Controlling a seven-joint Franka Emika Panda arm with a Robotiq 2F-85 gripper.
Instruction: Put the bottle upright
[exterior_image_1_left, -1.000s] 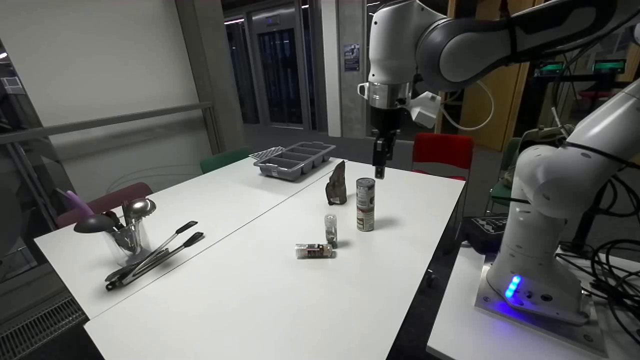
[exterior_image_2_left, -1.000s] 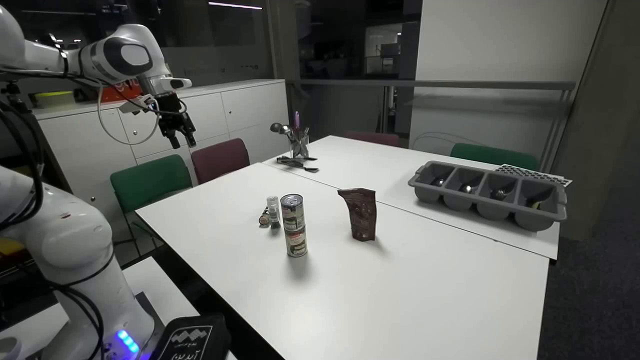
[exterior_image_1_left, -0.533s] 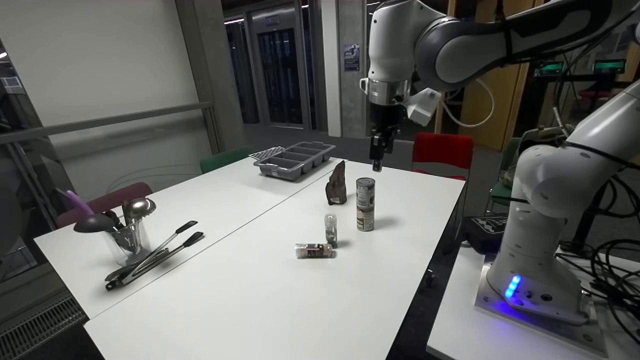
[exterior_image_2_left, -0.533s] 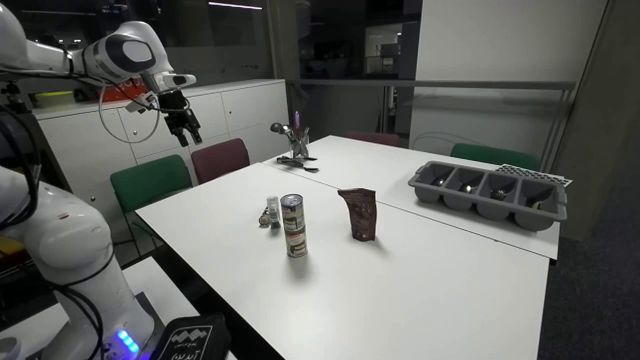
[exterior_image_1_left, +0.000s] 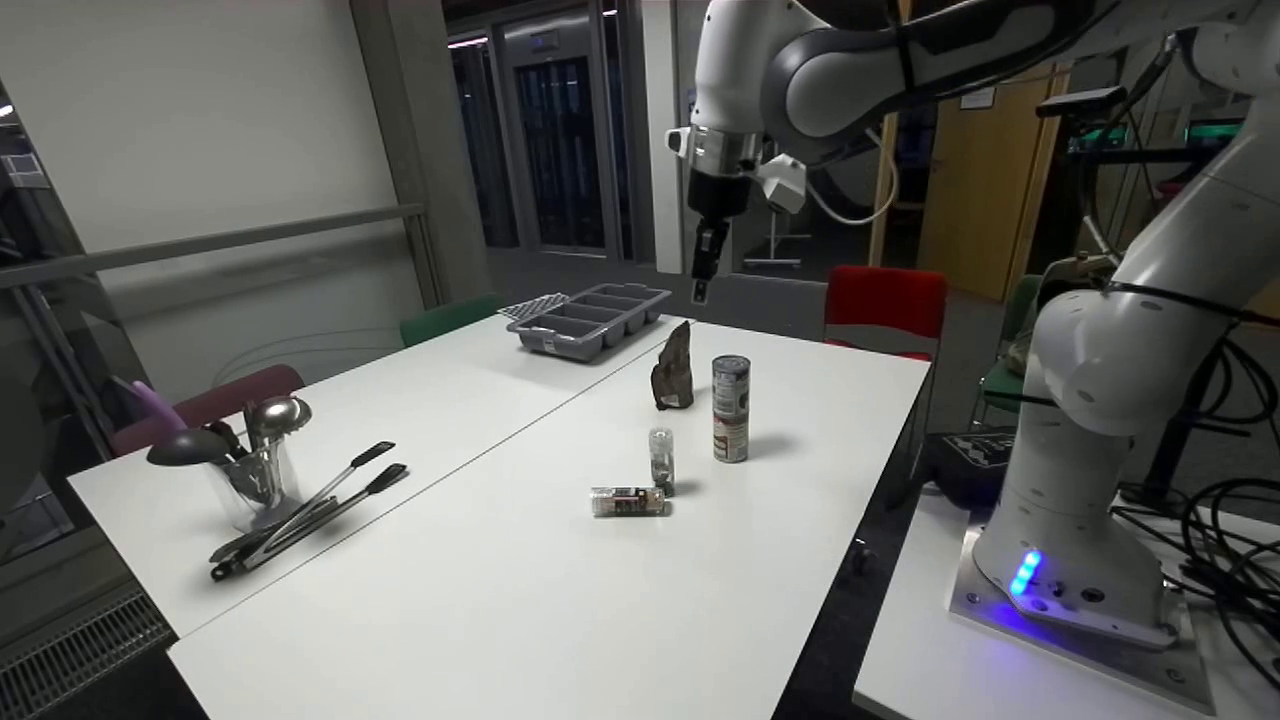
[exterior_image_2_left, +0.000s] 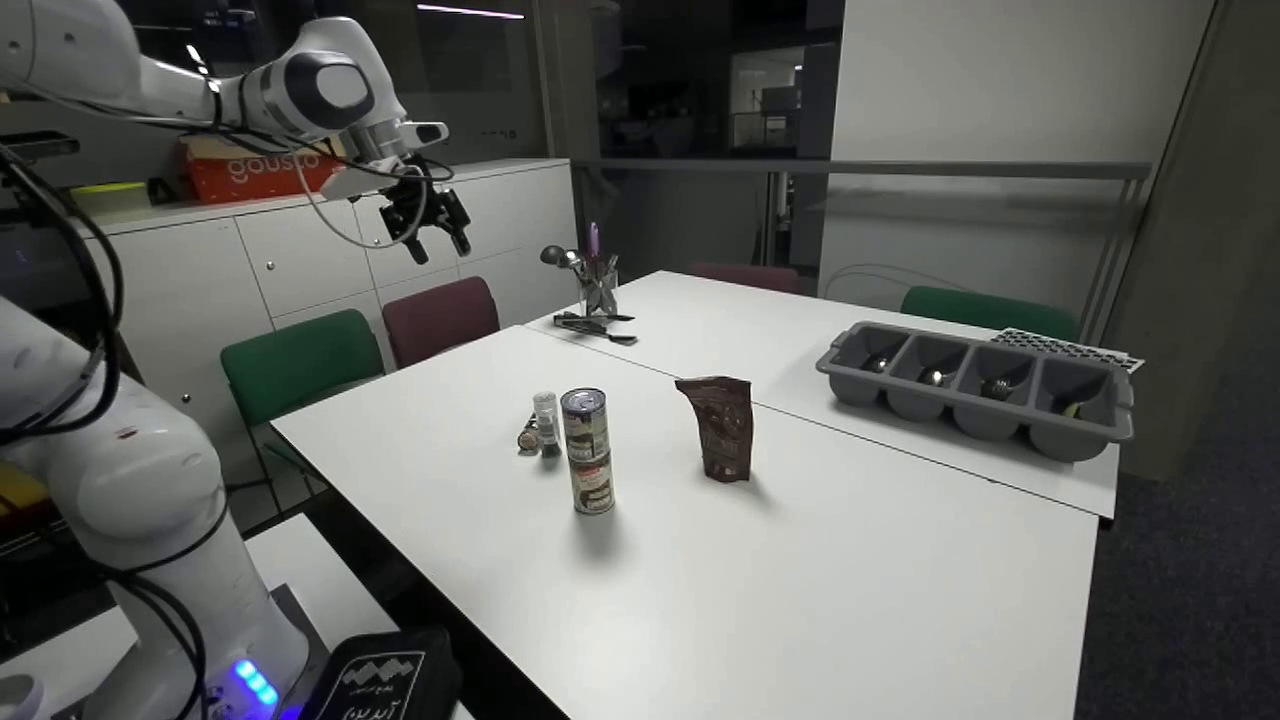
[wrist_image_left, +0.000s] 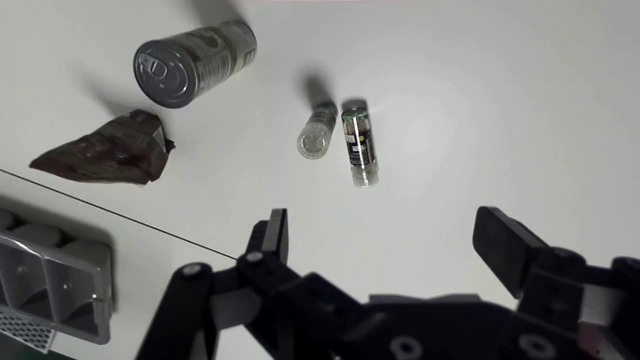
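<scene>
On the white surface, the bottle lies on its side, dark label up; in the wrist view its clear ridged end points toward the claw, its green-rimmed end away. Just beside it, upright, a slim clear-topped jar; the wrist view shows a narrow gap between the two. Claw released: two fingers spread wide, bare surface showing between them. In both exterior views it hangs well above the surface, well apart from the bottle. Near the jar, a stack of two tins, upright, lid up. Brown pouch stands near the tins. Across the seam, a grey tray in four compartments, shiny cutlery inside; patterned white sheet just beyond it. Also across the seam, a clear cup with a black utensil, a steel utensil and a purple handle sticking out; tongs lie just beside, whether touching the cup I cannot tell.
</scene>
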